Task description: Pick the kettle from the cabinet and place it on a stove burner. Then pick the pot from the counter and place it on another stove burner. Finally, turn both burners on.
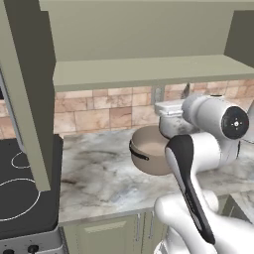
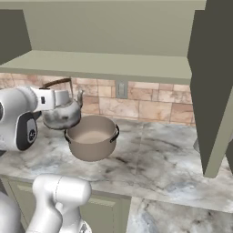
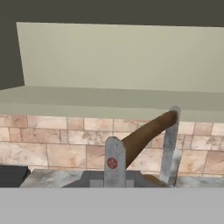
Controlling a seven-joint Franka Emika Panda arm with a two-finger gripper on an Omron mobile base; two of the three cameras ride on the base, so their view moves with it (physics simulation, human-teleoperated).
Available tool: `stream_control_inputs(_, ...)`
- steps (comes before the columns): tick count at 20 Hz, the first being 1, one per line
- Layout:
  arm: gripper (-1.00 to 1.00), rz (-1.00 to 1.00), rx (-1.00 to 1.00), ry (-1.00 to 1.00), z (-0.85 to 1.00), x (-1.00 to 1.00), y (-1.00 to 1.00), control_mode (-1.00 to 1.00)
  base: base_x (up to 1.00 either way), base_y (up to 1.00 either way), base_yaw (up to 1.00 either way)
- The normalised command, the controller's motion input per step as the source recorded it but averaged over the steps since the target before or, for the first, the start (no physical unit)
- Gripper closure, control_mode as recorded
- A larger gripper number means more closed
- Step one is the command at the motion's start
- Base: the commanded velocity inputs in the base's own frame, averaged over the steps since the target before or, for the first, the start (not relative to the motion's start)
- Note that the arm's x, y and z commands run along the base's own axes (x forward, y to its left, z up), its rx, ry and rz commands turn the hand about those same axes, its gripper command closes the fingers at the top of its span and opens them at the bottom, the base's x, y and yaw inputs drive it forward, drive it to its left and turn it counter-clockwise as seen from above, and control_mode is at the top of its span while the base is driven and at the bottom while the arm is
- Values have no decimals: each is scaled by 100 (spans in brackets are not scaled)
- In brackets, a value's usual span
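Hand [image 3: 141, 148] clamped on kettle [image 2: 61, 116] handle, level, holding it just above pot [image 2: 92, 136], below cabinet [image 2: 113, 63] shelf.

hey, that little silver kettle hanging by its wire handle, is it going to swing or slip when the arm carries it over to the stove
The kettle probably swings some: the claw is shut on its thin arched handle alone, with the rounded body hanging below. The smooth handle may slide or pivot between the narrow fingers. It looks small beside the pot, so likely light.
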Motion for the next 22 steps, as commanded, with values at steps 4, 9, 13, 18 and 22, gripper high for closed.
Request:
stream_control_inputs(4,100,0,0,0,-4,0,0,-100,0,0,0)
stream_control_inputs(9,100,0,0,0,0,0,0,-100,0,0,0)
stream_control_inputs(13,100,0,0,0,0,-3,0,100,-20,0,0)
stream_control_inputs(18,100,0,0,0,0,0,0,100,-35,0,0)
stream_control_inputs(22,100,0,0,0,0,0,0,100,-39,0,0)
